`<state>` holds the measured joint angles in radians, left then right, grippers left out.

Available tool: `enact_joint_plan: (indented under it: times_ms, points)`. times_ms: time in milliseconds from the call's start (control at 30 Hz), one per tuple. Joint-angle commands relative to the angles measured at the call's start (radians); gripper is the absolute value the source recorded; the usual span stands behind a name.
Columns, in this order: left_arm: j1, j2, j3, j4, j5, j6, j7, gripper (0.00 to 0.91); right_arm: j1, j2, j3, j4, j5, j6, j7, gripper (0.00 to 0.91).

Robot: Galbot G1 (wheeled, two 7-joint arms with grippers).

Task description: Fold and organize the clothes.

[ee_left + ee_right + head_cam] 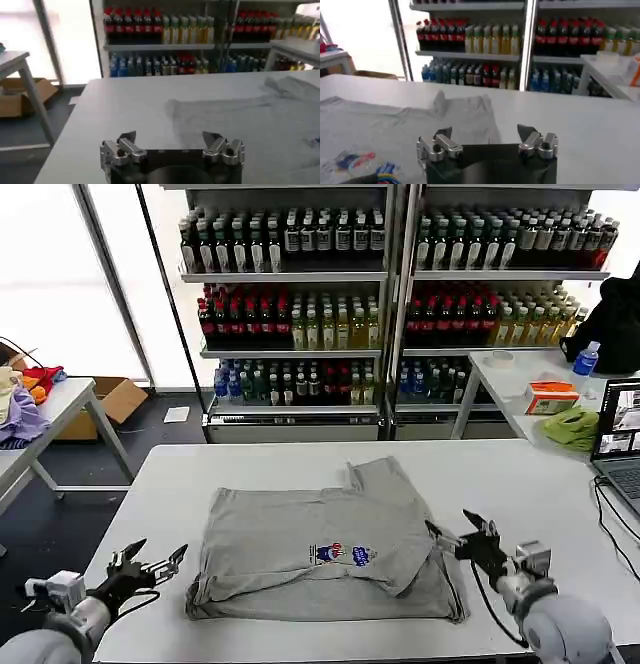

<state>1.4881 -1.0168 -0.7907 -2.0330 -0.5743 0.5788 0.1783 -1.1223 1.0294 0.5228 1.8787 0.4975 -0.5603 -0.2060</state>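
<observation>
A light grey shirt [310,539] with a small multicolour chest print [342,555] lies partly folded on the white table [530,494]; one side is turned over the body. My left gripper [158,557] hovers open just off the shirt's left edge, nothing between its fingers. My right gripper [456,531] stands open at the shirt's right edge, near the lower corner. The left wrist view has the open left gripper [171,138] over bare table with the shirt [240,117] beyond. In the right wrist view the open right gripper [484,133] faces the shirt [395,125] and its print [357,161].
Shelves of bottles [390,294] stand behind the table. A side table on the left holds lilac, orange and red fabrics [25,399]. On the right, another table carries a lime-green cloth [572,427], an orange box [550,396] and a laptop [620,434] with cables.
</observation>
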Motion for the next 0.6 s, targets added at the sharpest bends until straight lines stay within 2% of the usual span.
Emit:
enact_joint_plan:
  times_ms: [33,133,300,400,600]
  points:
    - [-0.306,0.14,0.209,0.245,-0.064,-0.001,0.058,0.907,0.386,0.004,-0.162,-0.385,-0.007,-0.018,-0.108,0.907]
    - [-0.399,0.152,0.282,0.348,-0.068,-0.002,0.089,0.907,0.436,0.035,-0.202,-0.479,-0.014,-0.017,-0.103,0.907]
    - [-0.499,0.143,0.379,0.432,-0.07,-0.007,0.105,0.907,0.489,0.084,-0.244,-0.596,-0.077,0.003,-0.09,0.907]
    - [-0.558,0.124,0.426,0.481,-0.065,-0.006,0.102,0.907,0.506,0.106,-0.258,-0.633,-0.121,0.001,-0.096,0.907]
    - [-0.626,0.107,0.465,0.545,-0.063,-0.009,0.103,0.907,0.543,0.155,-0.264,-0.682,-0.131,0.006,-0.091,0.907]
